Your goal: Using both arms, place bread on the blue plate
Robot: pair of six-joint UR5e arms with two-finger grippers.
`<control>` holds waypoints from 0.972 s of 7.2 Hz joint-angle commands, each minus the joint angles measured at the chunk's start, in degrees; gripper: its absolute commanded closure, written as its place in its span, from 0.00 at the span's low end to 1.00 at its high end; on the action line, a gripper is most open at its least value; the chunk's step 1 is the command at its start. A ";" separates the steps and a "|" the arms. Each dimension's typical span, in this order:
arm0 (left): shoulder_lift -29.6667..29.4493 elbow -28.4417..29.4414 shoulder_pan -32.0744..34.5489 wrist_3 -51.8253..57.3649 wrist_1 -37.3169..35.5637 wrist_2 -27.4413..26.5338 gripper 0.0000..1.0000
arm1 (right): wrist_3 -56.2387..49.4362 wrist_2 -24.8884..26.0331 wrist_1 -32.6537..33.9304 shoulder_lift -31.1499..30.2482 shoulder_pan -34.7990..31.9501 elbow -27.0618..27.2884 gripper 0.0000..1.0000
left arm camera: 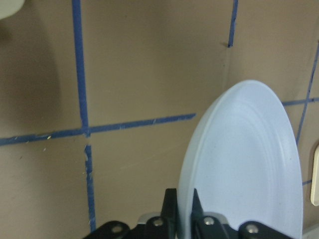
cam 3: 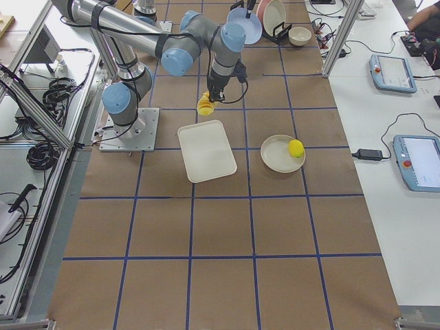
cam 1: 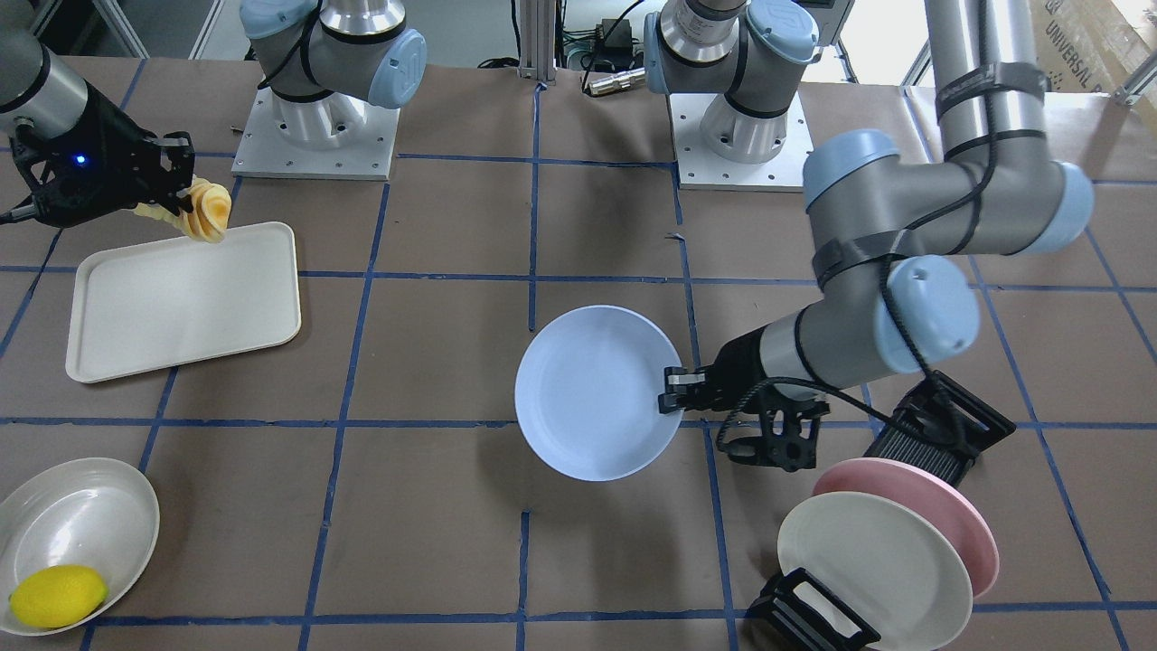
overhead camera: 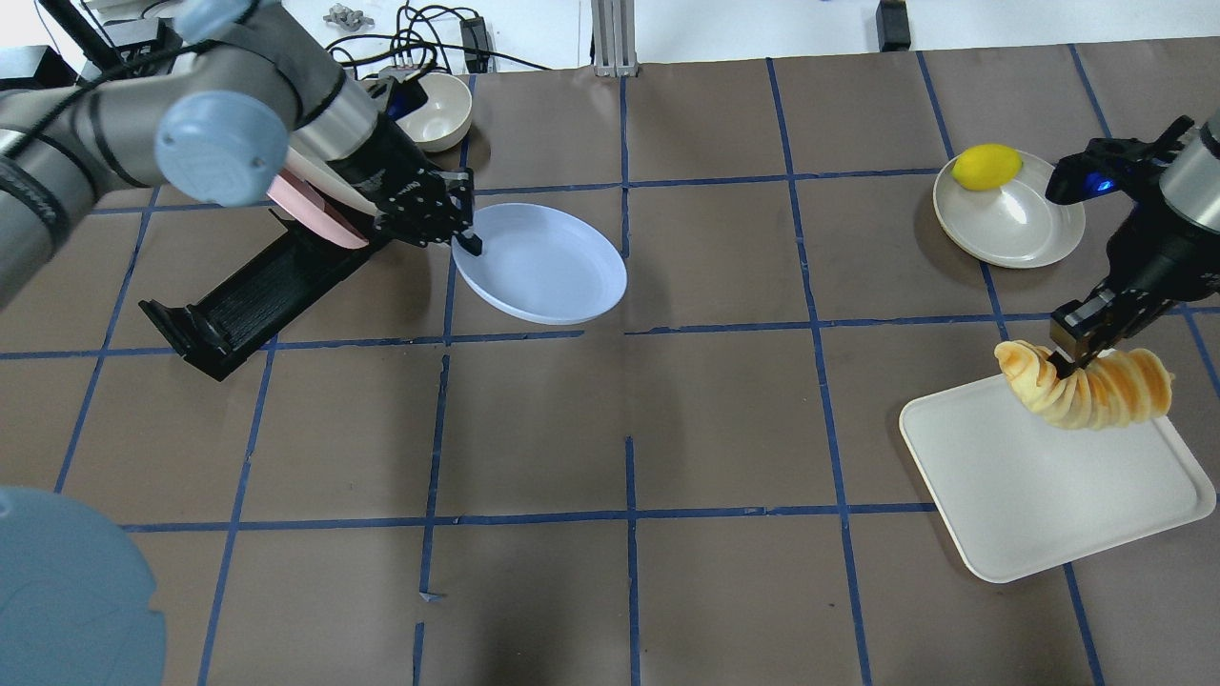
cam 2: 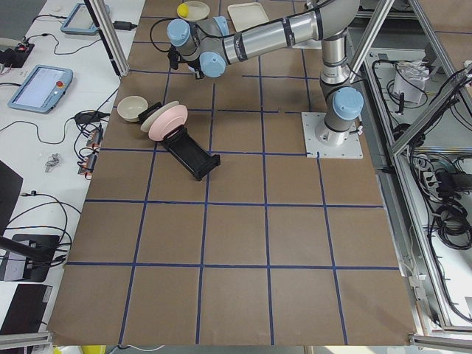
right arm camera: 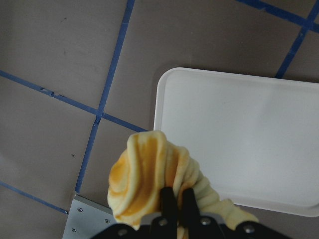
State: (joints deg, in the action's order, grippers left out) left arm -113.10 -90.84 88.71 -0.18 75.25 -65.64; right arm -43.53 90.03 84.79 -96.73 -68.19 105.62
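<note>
Overhead exterior view: locate the brown table [overhead camera: 724, 429], marked into squares with blue tape. You see the left arm [overhead camera: 191, 114] reaching in past a black rack [overhead camera: 238, 300], and the right arm [overhead camera: 1196, 176] at the opposite side. A cream tray [overhead camera: 1048, 495] lies flat on the table below the right arm. The blue plate [overhead camera: 543, 272] is near the table's middle, tilted and well apart from the tray. Beyond the tray, a cream dish [overhead camera: 1029, 229] holds a lemon [overhead camera: 986, 165]. The bread [overhead camera: 1096, 386] hangs in the air near the tray's edge, clear of its surface.

Check the left gripper [overhead camera: 470, 246]: its fingers are pinched narrowly on the blue plate's rim, one on each face. Check the right gripper [overhead camera: 1066, 362]: its fingers are closed on the bread near its middle and carry its weight.
</note>
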 commanded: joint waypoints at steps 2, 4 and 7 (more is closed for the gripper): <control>-6.50 -2.50 5.15 -7.89 -13.98 0.43 0.86 | 5.25 -3.43 0.73 1.01 -1.85 0.73 0.91; -5.13 -4.25 5.24 -7.99 -13.91 0.25 0.83 | 12.73 -7.32 7.36 4.87 -13.49 0.21 0.91; -4.95 -6.02 5.33 -8.25 -14.78 0.08 0.18 | 23.53 -7.59 19.94 15.76 -21.61 -1.63 0.90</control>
State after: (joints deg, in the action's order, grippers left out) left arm -118.55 -96.46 93.97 -8.32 60.72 -65.41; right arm -24.68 82.58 99.47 -85.31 -86.11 105.15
